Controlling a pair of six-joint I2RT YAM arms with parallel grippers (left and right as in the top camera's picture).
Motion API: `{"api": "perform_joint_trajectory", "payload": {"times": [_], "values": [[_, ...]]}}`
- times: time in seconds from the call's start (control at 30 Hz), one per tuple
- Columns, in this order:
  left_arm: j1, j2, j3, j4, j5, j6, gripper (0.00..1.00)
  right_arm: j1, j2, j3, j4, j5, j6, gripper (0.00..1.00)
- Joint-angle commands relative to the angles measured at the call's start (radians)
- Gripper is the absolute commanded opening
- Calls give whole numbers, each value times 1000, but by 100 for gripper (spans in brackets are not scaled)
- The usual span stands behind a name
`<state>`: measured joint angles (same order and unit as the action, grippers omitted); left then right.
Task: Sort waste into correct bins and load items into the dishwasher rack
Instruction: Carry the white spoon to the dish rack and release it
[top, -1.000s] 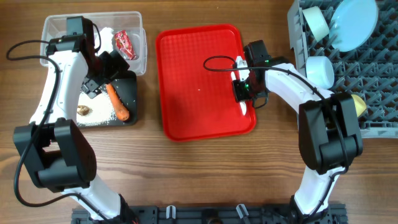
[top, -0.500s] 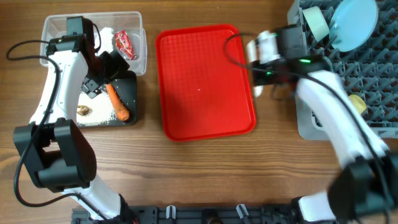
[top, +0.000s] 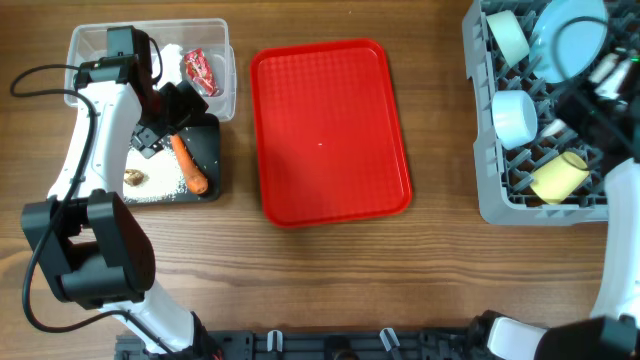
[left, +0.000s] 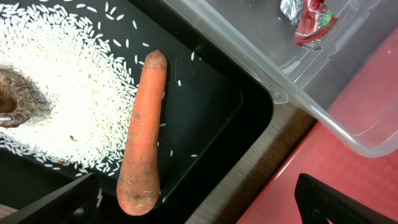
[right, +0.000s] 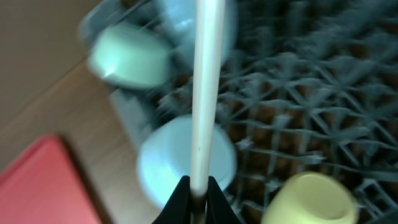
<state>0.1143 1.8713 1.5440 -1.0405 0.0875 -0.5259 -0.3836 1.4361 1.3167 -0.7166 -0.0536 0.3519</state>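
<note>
**Spoon's the last thing out, everything else looks sorted**

Wooden tabletop (top: 440, 280), with the red tray (top: 330, 130) in the middle and nothing on it that I can see. The left side looks finished. The wrapper (top: 201, 70) and tissue (top: 168, 62) sit in the tub (top: 215, 40). The carrot (top: 188, 165), rice (top: 160, 180) and lump (top: 134, 178) are in the black tray (top: 208, 150) just beside it.

On the right, the rack (top: 485, 200) already has the plate (top: 570, 35), green bowl (top: 508, 38), blue bowl (top: 514, 117) and cup (top: 558, 175) in it. So I'd say the only job left is the spoon (right: 205, 74). The right gripper (right: 198, 190) has it pinched by the handle end, jaws pressed together on it, above the rack near the blue bowl. The left gripper (left: 198, 186) is spread wide with nothing in it, hovering low over the carrot.

Room-wise, the wrist picture is blurry. There's bare lattice (right: 323, 74) to the right of the bowls and above the cup, so that looks like the spot to aim for. The bowls and cup are close though, so a long handle could snag. The left gripper is tucked by the tub wall, well apart from all this, with the whole red tray between.
</note>
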Motion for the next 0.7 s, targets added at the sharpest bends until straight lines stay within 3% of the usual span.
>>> {"api": "perform_joint_trajectory", "payload": {"times": [0.0,0.27,0.3,0.33,0.37,0.43,0.47,0.67], "values": [[2,-27,21,0,-10,1,100,-51,84,7,24,92,216,4],[2,-27,21,0,-10,1,100,-61,200,7,66,183,520,6],[2,-27,21,0,-10,1,100,-61,200,7,70,194,540,11],[2,-27,21,0,-10,1,100,-61,200,7,77,200,542,35],[2,-27,21,0,-10,1,100,-61,200,7,90,200,541,65],[2,-27,21,0,-10,1,100,-61,200,7,98,200,537,93],[2,-27,21,0,-10,1,100,-61,196,7,98,198,536,100],[2,-27,21,0,-10,1,100,-61,107,7,98,148,405,100]]}}
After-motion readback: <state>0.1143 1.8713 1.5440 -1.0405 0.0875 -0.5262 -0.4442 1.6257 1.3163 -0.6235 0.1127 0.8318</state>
